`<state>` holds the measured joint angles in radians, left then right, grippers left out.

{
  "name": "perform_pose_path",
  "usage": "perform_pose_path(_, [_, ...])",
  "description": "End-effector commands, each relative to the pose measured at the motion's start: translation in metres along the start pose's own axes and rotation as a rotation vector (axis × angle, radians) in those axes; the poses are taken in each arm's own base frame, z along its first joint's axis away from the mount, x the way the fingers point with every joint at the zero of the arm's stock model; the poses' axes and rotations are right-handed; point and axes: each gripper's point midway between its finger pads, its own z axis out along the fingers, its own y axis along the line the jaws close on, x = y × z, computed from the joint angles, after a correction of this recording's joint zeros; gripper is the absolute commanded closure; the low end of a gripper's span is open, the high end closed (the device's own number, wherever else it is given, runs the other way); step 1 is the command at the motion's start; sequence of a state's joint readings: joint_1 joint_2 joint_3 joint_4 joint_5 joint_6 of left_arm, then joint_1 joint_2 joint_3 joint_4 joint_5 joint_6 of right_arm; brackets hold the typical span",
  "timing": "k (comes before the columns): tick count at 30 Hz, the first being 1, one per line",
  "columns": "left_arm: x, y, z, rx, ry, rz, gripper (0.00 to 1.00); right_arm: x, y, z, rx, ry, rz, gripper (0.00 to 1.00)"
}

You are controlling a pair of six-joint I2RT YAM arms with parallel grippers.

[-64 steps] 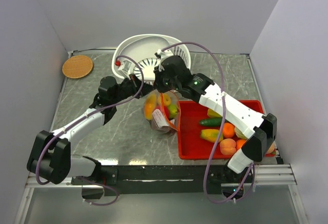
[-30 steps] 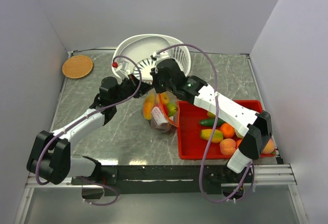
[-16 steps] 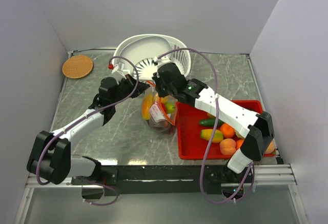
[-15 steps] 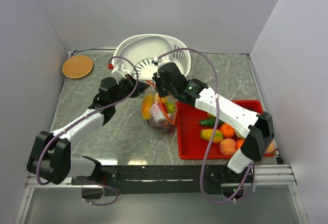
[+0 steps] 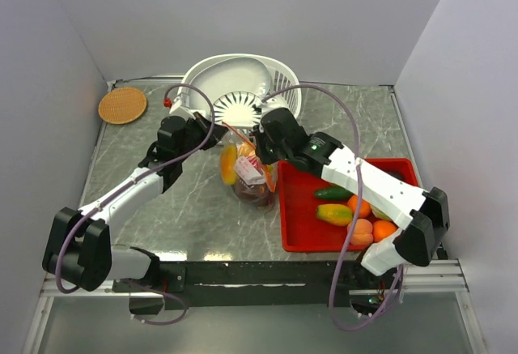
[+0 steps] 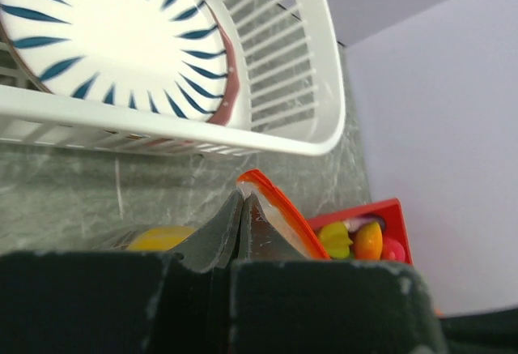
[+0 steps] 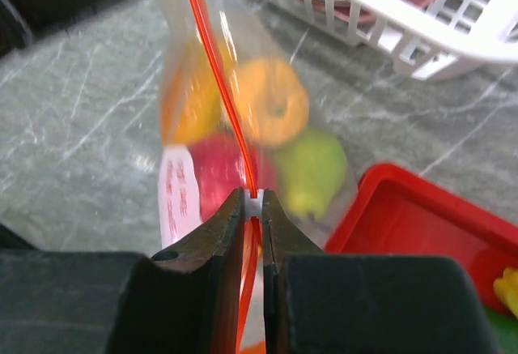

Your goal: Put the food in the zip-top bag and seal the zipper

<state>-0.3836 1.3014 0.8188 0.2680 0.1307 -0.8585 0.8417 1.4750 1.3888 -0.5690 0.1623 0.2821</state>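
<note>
The clear zip-top bag (image 5: 247, 177) hangs over the table's middle, with food inside: an orange fruit (image 7: 275, 103), a green pear (image 7: 317, 172) and a red apple (image 7: 217, 177). Its orange-red zipper (image 5: 239, 137) runs taut between my two grippers. My left gripper (image 5: 215, 130) is shut on the zipper's left end (image 6: 275, 208). My right gripper (image 5: 261, 147) is shut on the zipper (image 7: 212, 70), pinching a small white slider at its fingertips. The red tray (image 5: 298, 232) on the right holds more food (image 5: 336, 213).
A white slotted basket (image 5: 279, 78) with a blue-striped plate (image 6: 113, 38) stands just behind the bag. The red tray's near corner (image 7: 405, 216) sits just right of the bag. A round cork mat (image 5: 122, 104) lies at the back left.
My right gripper has slid rightward along the zipper, away from the left gripper. The left gripper has drawn back to the left, so the strip is stretched longer between them.
</note>
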Motion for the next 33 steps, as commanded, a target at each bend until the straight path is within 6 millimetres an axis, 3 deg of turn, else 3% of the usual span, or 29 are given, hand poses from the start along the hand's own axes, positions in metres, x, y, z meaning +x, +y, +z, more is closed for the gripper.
perform_pose_path(1, [-0.063,0.019,0.003,-0.152,-0.218,0.018,0.99,0.023,-0.012,-0.037,0.005,0.06,0.039,0.95])
perform_pose_path(9, [-0.073,0.038,-0.012,-0.285,-0.259,0.004,0.99,0.039,-0.018,-0.065,-0.007,0.071,0.06,0.93])
perform_pose_path(14, [-0.089,0.043,-0.031,-0.361,-0.307,0.009,0.99,0.042,-0.02,-0.075,-0.016,0.071,0.066,0.93])
perform_pose_path(15, [-0.084,0.048,-0.035,-0.391,-0.283,0.019,0.99,0.043,-0.019,-0.076,-0.024,0.072,0.066,0.93])
perform_pose_path(22, [-0.107,0.03,-0.057,-0.427,-0.298,0.07,0.99,0.043,-0.001,-0.077,-0.119,0.093,0.07,0.92])
perform_pose_path(23, [-0.114,0.019,-0.057,-0.402,-0.295,0.085,0.99,0.039,0.003,-0.075,-0.135,0.08,0.074,0.9])
perform_pose_path(28, [-0.103,0.018,-0.043,-0.42,-0.155,0.175,0.98,0.033,0.013,-0.057,-0.155,0.081,0.098,0.82])
perform_pose_path(29, [-0.099,0.021,-0.042,-0.429,-0.128,0.182,0.96,0.033,0.012,-0.049,-0.138,0.086,0.101,0.75])
perform_pose_path(31, [-0.09,0.027,-0.037,-0.442,-0.084,0.2,0.79,0.026,0.01,-0.042,-0.117,0.062,0.118,0.64])
perform_pose_path(32, [-0.091,0.029,-0.039,-0.452,-0.081,0.205,0.67,0.024,0.007,-0.038,-0.096,0.055,0.123,0.51])
perform_pose_path(33, [-0.09,0.031,-0.042,-0.467,-0.073,0.216,0.35,0.02,0.006,-0.036,-0.089,0.048,0.13,0.43])
